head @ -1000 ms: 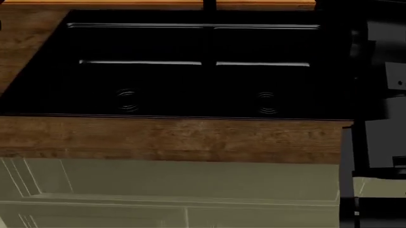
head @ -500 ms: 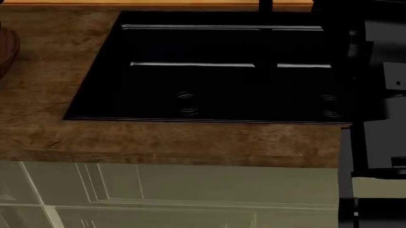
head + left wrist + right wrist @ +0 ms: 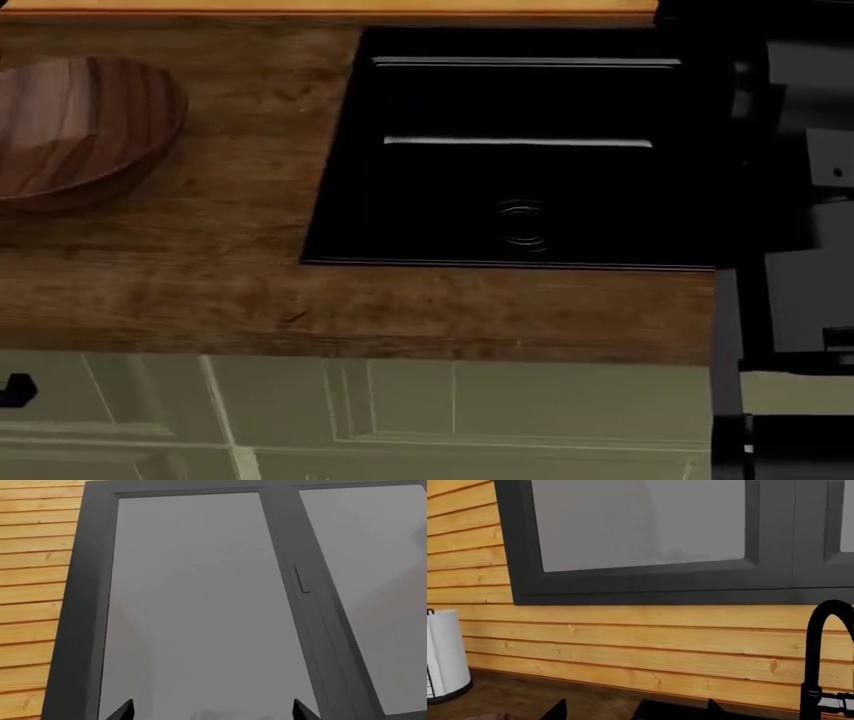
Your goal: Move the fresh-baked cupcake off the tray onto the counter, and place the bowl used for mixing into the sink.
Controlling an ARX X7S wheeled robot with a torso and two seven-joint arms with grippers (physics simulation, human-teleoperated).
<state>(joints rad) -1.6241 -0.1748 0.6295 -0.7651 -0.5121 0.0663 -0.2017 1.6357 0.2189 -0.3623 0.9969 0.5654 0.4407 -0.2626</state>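
Note:
The dark wooden bowl (image 3: 80, 125) stands on the wood-plank counter (image 3: 240, 290) at the left of the head view. The black sink (image 3: 534, 100) with its ringed drain (image 3: 523, 222) lies to the right of it. The cupcake and the tray are out of view. Neither gripper shows in the head view. My left gripper (image 3: 213, 715) is open and empty, raised and facing a dark-framed window. My right gripper (image 3: 637, 714) is open and empty, held back from the counter's back strip (image 3: 507, 695) and the sink's back corner (image 3: 680, 711), and to one side of the black tap (image 3: 827, 655).
A white paper-towel roll (image 3: 444, 655) stands on the counter against the pine wall boards (image 3: 627, 640). Pale cabinet fronts (image 3: 400, 420) run below the counter edge. The dark upright shape at the right of the head view is my own arm.
The head view has swung left: the sink has slid right in the picture, and the bowl has come into view at the left.

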